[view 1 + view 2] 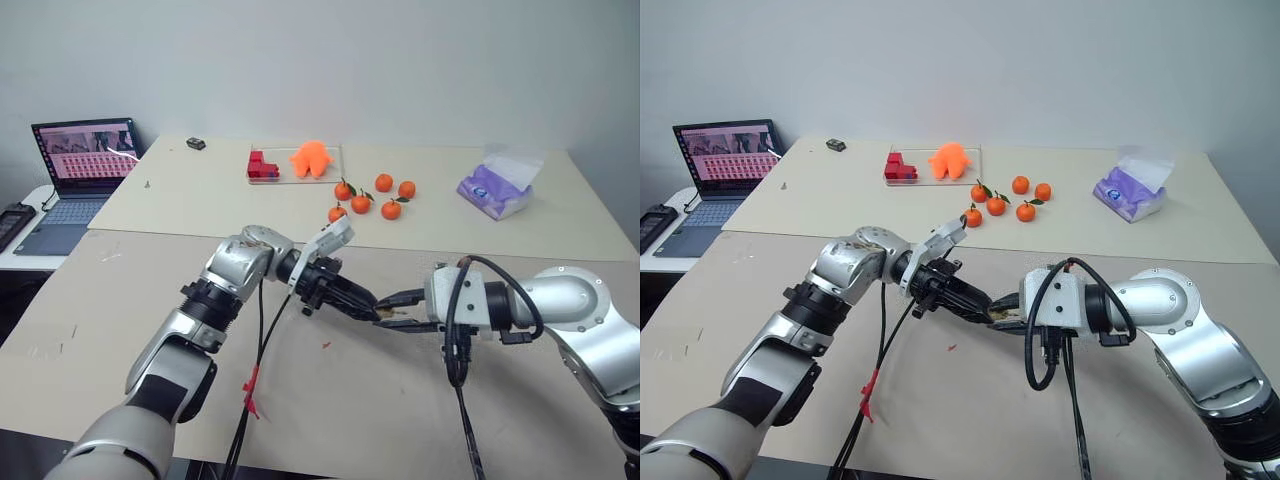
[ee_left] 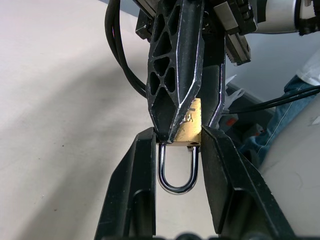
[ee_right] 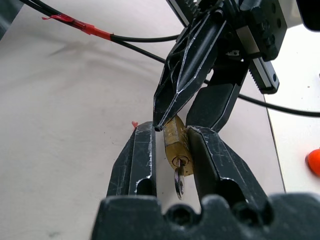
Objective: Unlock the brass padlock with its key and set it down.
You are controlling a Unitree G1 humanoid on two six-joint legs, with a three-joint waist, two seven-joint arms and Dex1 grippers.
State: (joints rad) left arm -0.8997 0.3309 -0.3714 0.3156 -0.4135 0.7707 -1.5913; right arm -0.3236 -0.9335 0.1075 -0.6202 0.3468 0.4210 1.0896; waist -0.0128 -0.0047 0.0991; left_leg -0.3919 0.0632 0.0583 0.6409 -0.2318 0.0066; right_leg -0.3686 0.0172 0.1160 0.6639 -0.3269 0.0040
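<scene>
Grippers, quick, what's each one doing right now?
Left gripper: shut on the brass padlock.
Right gripper: shut on the same padlock, key in it.

Both arms raised, tips meeting mid-air; left end effector (image 1: 372,306) and right end effector (image 1: 392,311) each clamped.

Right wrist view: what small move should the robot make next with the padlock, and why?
Probably the right gripper should slide back onto the small silver key, ready to turn it. The key sits in the small brass padlock, the left gripper holds the body, and its silver U-shaped shackle looks closed.
</scene>
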